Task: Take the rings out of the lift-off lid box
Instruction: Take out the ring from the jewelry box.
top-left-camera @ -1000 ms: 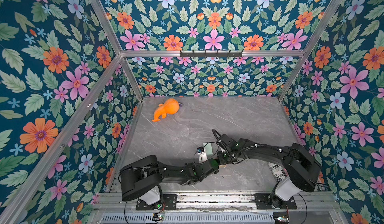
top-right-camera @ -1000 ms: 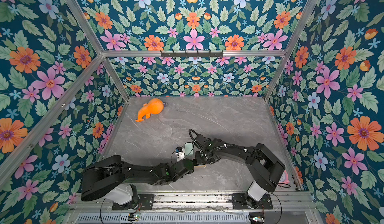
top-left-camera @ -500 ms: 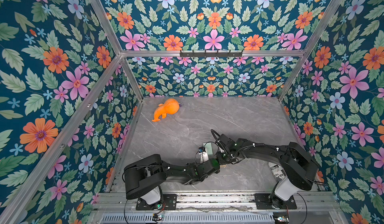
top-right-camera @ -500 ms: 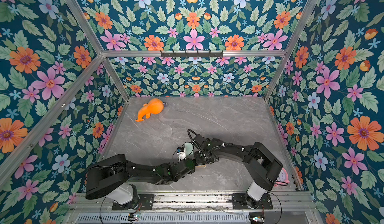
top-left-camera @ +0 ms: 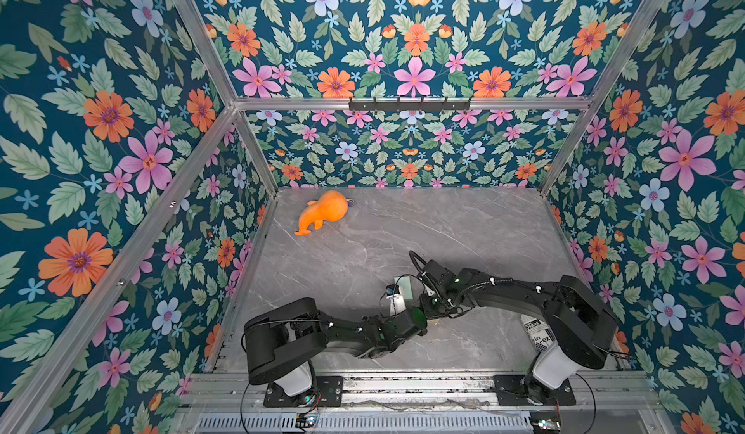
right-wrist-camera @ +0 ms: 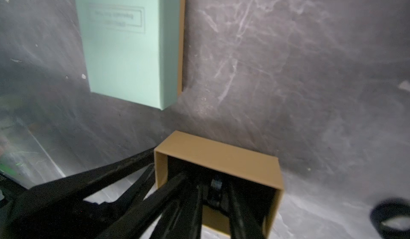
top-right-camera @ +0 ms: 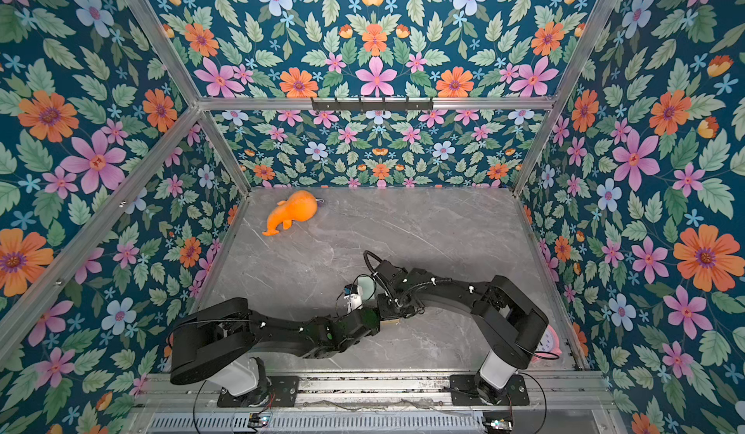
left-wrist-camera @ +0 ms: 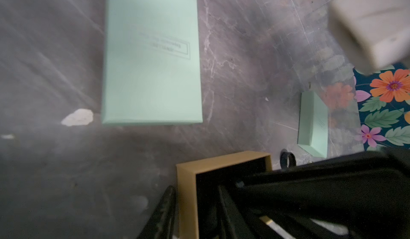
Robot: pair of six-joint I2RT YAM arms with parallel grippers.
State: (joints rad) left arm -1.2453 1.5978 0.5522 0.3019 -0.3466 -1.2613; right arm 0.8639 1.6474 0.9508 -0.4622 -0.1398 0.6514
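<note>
Where right gripper (right-wrist-camera: 206, 182) sits in tan box (right-wrist-camera: 218, 154), interior dark; ring (right-wrist-camera: 381, 209) blurred.

Both top views bright, even and sharp, flowered wallpaper walls (top-left-camera: 100, 150) bowing toward frame corners; wrist views dim, smeared, grey marble table (left-wrist-camera: 244, 49) blurred.

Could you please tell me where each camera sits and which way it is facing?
Top views: high over the front rail, looking down and back at the table and orange toy; both arms show whole.
Left wrist: on the left arm, low, facing the tan box past the left pincer.
Right wrist: on the right arm, looking down the right pincer into that box.
Both wrist views share box, mint lid, one black ring.
</note>
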